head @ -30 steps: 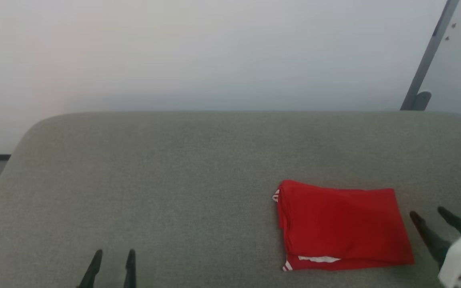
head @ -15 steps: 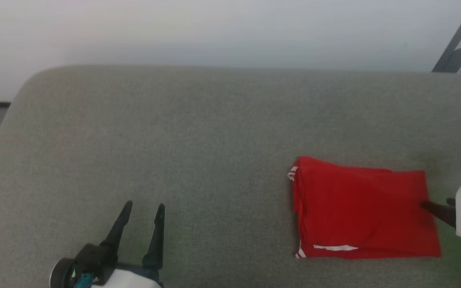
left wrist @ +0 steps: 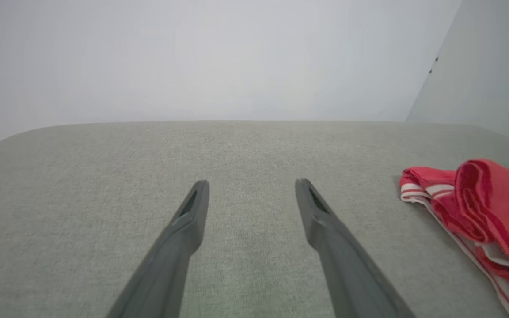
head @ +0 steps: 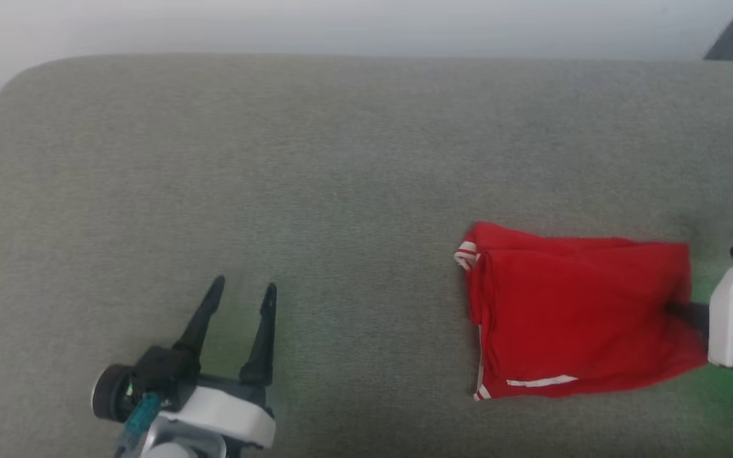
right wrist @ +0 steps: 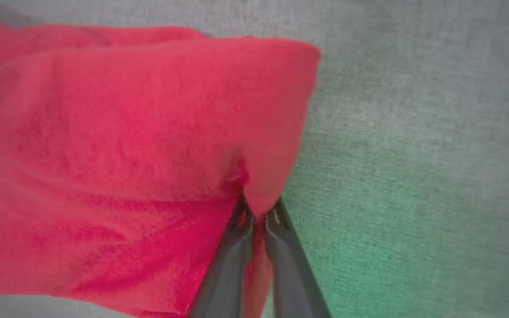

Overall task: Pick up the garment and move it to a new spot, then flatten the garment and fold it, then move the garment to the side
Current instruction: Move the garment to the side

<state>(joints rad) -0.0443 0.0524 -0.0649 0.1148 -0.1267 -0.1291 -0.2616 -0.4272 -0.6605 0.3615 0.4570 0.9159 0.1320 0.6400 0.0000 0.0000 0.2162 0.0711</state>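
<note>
A wide grey padded surface (head: 341, 159) stretched out before me, with a pale wall (head: 341, 25) behind it. The garment (head: 570, 318) lay on the right part of the surface, folded into a red rectangle with striped trim showing at its left corners. My right gripper (right wrist: 258, 211) was pinched tight on the garment's right edge, a pucker of red cloth caught between the fingers. My left gripper (head: 244, 284) was well apart to the left, jaws spread wide, holding nothing.
</note>
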